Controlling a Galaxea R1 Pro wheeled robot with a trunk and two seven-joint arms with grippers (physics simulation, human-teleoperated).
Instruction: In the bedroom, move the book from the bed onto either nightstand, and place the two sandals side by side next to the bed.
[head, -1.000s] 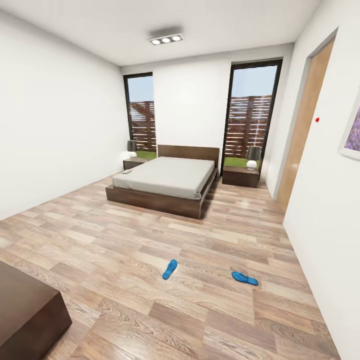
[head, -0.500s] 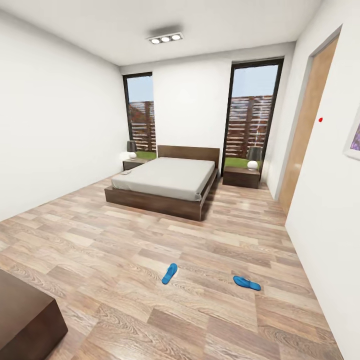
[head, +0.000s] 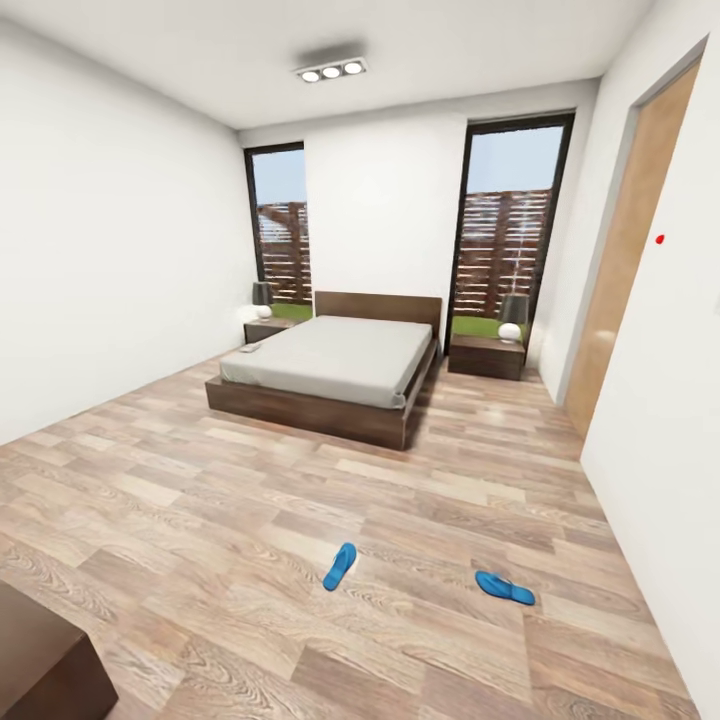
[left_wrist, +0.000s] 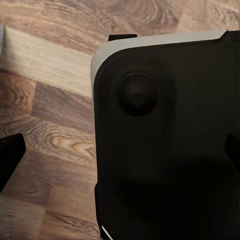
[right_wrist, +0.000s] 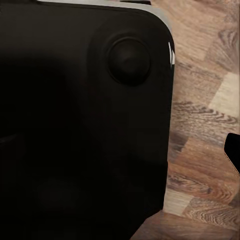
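While both bright blue flat sandals (head: 340, 566) (head: 504, 588) lie apart, well short of the grey-mattress wooden bed (head: 330, 375), approach step; next reach one; jaws' state untellable.

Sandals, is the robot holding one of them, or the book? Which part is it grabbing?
It holds neither sandal: both sandals lie apart on the floor. A small thing on the bed may be the book. The grippers' fingers cannot be made out.

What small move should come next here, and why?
Probably roll the base forward toward the nearer sandal. Both it and the other sandal lie apart on the wood floor, well short of the bed, and too far ahead to reach yet.
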